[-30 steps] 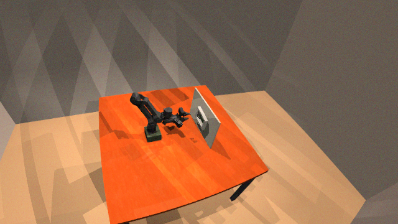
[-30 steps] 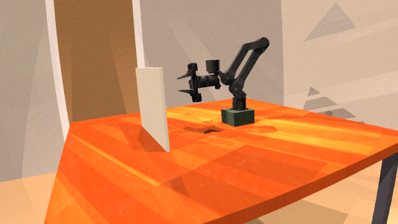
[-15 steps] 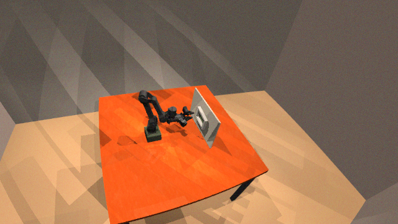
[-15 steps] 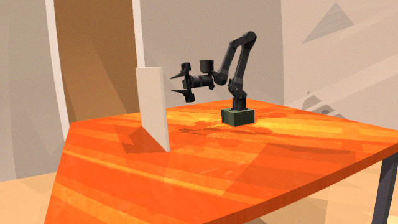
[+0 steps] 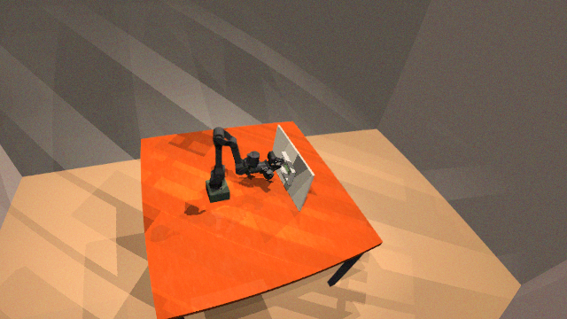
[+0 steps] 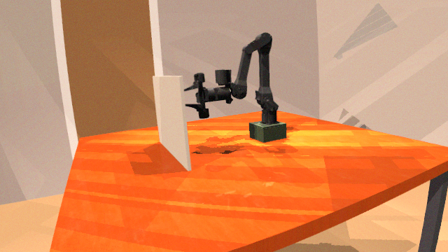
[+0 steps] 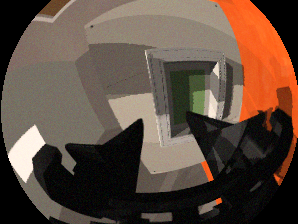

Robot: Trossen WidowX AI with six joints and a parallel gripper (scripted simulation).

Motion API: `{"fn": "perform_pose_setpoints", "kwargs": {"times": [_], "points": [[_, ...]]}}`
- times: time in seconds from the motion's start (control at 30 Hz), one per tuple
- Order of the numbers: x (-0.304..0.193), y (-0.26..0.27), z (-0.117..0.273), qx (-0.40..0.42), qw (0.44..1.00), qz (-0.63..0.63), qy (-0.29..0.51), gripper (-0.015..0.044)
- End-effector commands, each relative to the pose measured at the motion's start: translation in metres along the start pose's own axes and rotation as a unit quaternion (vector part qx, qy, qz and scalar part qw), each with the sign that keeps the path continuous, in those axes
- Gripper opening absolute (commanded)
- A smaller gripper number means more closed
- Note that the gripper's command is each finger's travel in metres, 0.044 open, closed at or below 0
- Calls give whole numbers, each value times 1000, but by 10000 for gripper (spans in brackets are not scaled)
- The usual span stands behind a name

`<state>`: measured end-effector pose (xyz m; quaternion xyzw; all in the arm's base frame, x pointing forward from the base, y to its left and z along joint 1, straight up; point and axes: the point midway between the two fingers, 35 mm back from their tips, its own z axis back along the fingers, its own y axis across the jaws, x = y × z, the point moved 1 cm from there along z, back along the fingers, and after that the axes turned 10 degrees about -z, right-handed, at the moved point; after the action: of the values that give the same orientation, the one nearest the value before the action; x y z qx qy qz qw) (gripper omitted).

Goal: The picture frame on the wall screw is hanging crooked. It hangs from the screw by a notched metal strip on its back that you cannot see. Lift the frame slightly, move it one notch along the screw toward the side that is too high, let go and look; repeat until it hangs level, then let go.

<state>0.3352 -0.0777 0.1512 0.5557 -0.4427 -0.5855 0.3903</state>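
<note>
The picture frame [image 5: 285, 156] [image 7: 157, 90], pale grey around a green picture, hangs on the upright panel [image 5: 303, 195] [image 6: 169, 115] [image 7: 190, 32]. The wrist view is turned, with the table on its right. There one long bar of the frame slants, but its true tilt is hard to judge. My gripper [image 5: 280, 166] [image 6: 185, 97] [image 7: 164, 117] is open close in front of the panel, its fingers one above the other. In the wrist view one fingertip shows beyond the slanting bar and the other over the picture. Contact cannot be made out. The screw and notched strip are hidden.
The panel stands on the orange table [image 5: 213, 266] [image 6: 140, 210]. The arm's green base block [image 5: 218, 191] [image 6: 267, 131] is on the table, on the side the frame faces. The arm arches above the table. Striped shadows cross table and panel.
</note>
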Motion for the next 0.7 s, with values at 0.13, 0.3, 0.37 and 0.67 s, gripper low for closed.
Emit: {"fn": "perform_pose_setpoints", "kwargs": {"times": [0.13, 0.3, 0.37, 0.67], "points": [[0, 0, -1, 1, 1000, -2, -2, 260], [1, 1, -7, 1, 1000, -2, -2, 260], [1, 1, -11, 1, 1000, -2, -2, 260], [1, 1, -25, 2, 1000, -2, -1, 260]]}}
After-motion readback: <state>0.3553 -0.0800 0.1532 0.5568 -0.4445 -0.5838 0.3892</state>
